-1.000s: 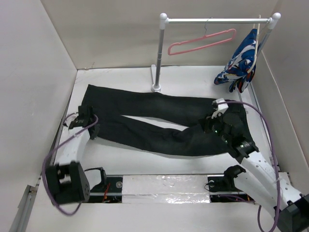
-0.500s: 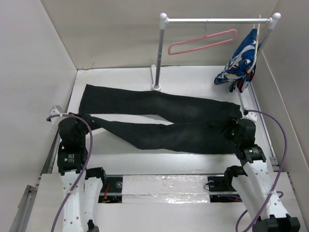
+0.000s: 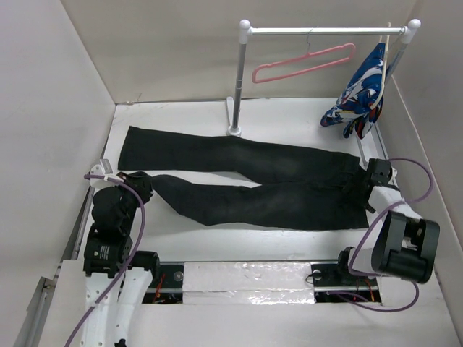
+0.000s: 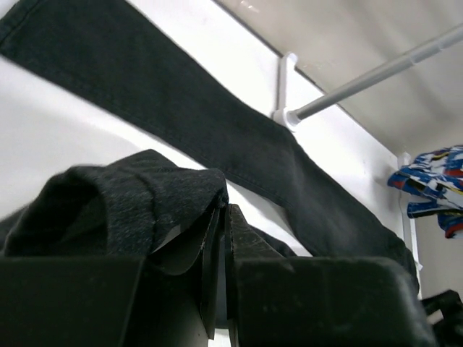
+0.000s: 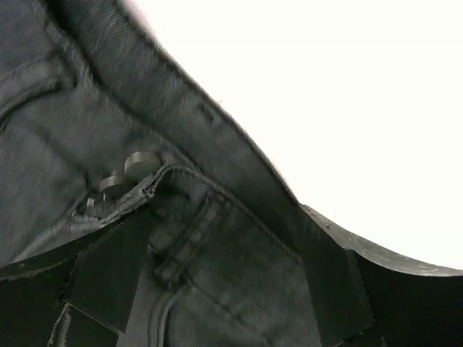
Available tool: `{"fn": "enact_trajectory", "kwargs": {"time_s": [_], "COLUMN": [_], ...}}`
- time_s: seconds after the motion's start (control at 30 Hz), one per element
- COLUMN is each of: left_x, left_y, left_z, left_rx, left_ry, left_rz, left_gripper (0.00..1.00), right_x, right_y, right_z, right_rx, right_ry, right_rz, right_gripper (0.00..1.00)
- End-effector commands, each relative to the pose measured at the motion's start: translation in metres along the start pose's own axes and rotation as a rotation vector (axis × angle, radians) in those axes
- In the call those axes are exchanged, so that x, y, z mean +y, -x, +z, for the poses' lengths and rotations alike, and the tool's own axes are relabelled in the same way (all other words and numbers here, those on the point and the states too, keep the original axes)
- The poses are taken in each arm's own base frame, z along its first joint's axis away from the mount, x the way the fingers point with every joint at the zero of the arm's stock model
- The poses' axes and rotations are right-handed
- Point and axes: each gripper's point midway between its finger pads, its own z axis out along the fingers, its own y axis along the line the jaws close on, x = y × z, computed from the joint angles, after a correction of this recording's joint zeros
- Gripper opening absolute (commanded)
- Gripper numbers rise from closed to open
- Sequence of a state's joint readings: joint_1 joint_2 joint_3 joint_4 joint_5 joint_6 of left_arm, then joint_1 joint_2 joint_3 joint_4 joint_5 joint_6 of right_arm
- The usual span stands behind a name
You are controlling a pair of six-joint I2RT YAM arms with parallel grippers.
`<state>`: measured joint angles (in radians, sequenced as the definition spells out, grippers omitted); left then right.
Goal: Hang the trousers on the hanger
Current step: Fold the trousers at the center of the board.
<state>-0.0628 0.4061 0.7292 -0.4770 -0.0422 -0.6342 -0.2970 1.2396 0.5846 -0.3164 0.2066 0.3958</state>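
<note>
So lower left, the left pincer (image 3: 136, 186) is pressed together, pinching the hem of one leg of the trousers (image 3: 253, 181). Lower right, the right pincer (image 3: 364, 189) is spread wide at the waistband, not gripping. The trousers sprawl across the desk (image 3: 289, 116). Upper right, the hanger (image 3: 304, 63) hangs on the rail (image 3: 325, 30).

The right tool (image 5: 217, 280) has opened over the trousers (image 3: 253, 195).

The white worktop (image 3: 289, 116) carries the trousers (image 3: 304, 184) spread across mid-frame, with the rail stand (image 3: 239, 72) at upper centre.
</note>
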Motion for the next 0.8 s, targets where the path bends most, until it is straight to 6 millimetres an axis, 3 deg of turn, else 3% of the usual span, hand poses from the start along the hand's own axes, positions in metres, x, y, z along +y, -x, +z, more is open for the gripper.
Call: {"fn": "enact_trajectory", "kwargs": {"time_s": [0.0, 0.03, 0.13, 0.2, 0.23, 0.3, 0.33, 0.4, 0.43, 0.47, 0.53, 0.57, 0.6, 0.63, 0.67, 0.7, 0.73, 0.77], "left_x": [-0.021, -0.022, -0.023, -0.024, -0.025, -0.029, -0.03, -0.032, -0.032, -0.032, -0.033, -0.033, -0.034, -0.033, -0.033, -0.032, -0.032, -0.033], "left_y": [0.03, 0.029, 0.026, 0.023, 0.022, 0.02, 0.02, 0.019, 0.019, 0.018, 0.015, 0.014, 0.012, 0.011, 0.01, 0.01, 0.01, 0.008], "left_z": [-0.019, -0.021, -0.025, -0.028, -0.028, -0.029, -0.03, -0.031, -0.031, -0.032, -0.03, -0.03, -0.031, -0.03, -0.031, -0.03, -0.03, -0.031], "left_rx": [-0.105, -0.099, -0.093, -0.084, -0.078, -0.063, -0.063, -0.056, -0.055, -0.055, -0.044, -0.042, -0.039, -0.041, -0.042, -0.047, -0.047, -0.043], "left_ry": [-0.076, -0.081, -0.095, -0.109, -0.11, -0.133, -0.135, -0.144, -0.146, -0.148, -0.16, -0.162, -0.173, -0.171, -0.178, -0.174, -0.175, -0.183], "left_rz": [0.041, 0.047, 0.051, 0.054, 0.054, 0.061, 0.062, 0.066, 0.068, 0.068, 0.071, 0.071, 0.071, 0.069, 0.069, 0.067, 0.064, 0.064], "left_gripper": [0.0, 0.0, 0.0, 0.0, 0.0, 0.0, 0.0, 0.0, 0.0, 0.0, 0.0, 0.0, 0.0, 0.0, 0.0, 0.0, 0.0, 0.0], "right_x": [0.022, 0.026, 0.044, 0.061, 0.07, 0.09, 0.089, 0.093, 0.099, 0.098, 0.089, 0.076, 0.066, 0.052, 0.034, 0.025, 0.016, 0.001], "right_y": [0.036, 0.044, 0.047, 0.06, 0.051, 0.064, 0.064, 0.07, 0.084, 0.096, 0.096, 0.104, 0.104, 0.084, 0.08, 0.081, 0.074, 0.045], "right_z": [0.008, 0.01, 0.019, 0.021, 0.029, 0.028, 0.029, 0.023, 0.016, 0.005, -0.005, -0.016, -0.022, -0.022, -0.025, -0.041, -0.043, -0.035], "right_rx": [-0.05, -0.068, -0.03, -0.023, 0.022, 0.009, 0.025, -0.026, -0.085, -0.125, -0.113, -0.154, -0.162, -0.127, -0.151, -0.202, -0.218, -0.184], "right_ry": [0.099, 0.132, 0.205, 0.268, 0.29, 0.347, 0.334, 0.371, 0.412, 0.421, 0.374, 0.314, 0.277, 0.232, 0.155, 0.15, 0.13, 0.096], "right_rz": [-0.018, -0.01, -0.04, -0.079, -0.117, -0.179, -0.184, -0.19, -0.183, -0.169, -0.141, -0.121, -0.08, -0.057, -0.026, 0.047, 0.084, 0.107], "right_gripper": [0.81, 0.75, 0.35, 0.1, 0.04, 0.01, 0.0, 0.09, 0.16, 0.37, 0.64, 0.85, 0.89, 0.93, 0.95, 0.94, 0.92, 0.87]}}
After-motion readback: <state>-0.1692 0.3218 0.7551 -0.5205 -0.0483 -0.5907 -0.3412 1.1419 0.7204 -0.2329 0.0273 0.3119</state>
